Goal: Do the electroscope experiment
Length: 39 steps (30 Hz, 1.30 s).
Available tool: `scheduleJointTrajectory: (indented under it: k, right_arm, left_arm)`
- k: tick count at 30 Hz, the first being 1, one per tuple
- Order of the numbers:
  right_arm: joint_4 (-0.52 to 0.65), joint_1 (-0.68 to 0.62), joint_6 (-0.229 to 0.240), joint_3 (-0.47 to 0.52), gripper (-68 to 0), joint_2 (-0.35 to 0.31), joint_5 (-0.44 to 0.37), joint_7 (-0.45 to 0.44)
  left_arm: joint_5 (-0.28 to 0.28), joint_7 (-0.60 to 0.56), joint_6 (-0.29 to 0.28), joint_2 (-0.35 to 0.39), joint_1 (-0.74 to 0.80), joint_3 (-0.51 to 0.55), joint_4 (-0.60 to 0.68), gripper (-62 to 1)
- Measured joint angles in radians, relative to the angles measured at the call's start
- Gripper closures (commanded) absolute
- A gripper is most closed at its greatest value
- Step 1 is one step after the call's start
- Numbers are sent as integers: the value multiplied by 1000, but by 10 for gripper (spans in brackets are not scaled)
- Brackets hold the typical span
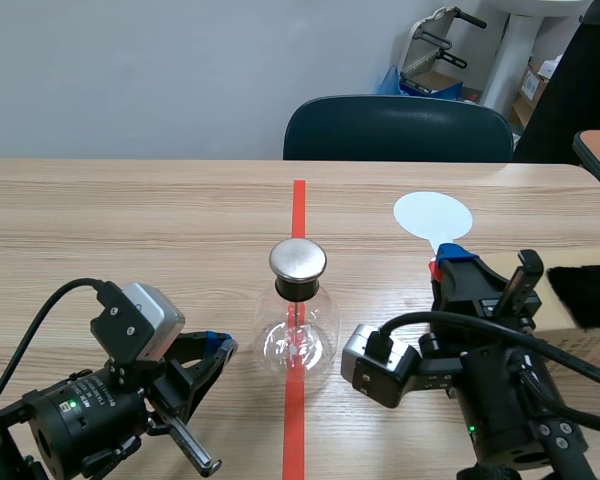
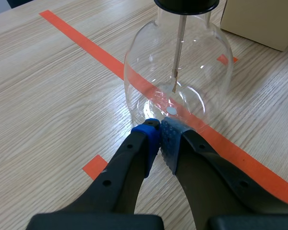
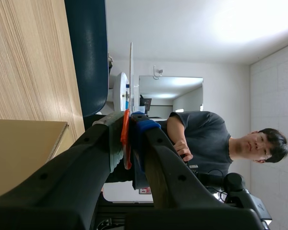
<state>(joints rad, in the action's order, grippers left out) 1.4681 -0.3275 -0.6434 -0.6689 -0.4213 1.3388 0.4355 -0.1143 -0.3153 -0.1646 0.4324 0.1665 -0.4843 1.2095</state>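
My right tool [image 1: 448,262] is clenched on the disc paddle [image 1: 433,214], right of centre; left tool [image 1: 220,347] closed empty beside the electroscope [image 1: 298,325], mid-frame. I judge pickup done; touching its cap [image 1: 298,259] remains.

A dark teal chair [image 1: 400,130] stands at the far edge of the light wooden table [image 1: 130,230]. Behind the chair rises a plain, pale grey-blue wall [image 1: 130,70]. Beyond the chair's right shoulder stand a folded metal frame with black handles [image 1: 432,42], a white column [image 1: 505,50] and cardboard boxes [image 1: 533,85]. Soft, even light falls on the table.
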Motion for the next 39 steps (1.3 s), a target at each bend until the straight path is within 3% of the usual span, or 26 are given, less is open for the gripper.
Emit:
scheduleJointTrajectory:
  k: [39]
  right_arm:
    - [0,0,0,0,-15,0,0,0]
  left_arm:
    - [0,15,0,0,0,0,0,-44]
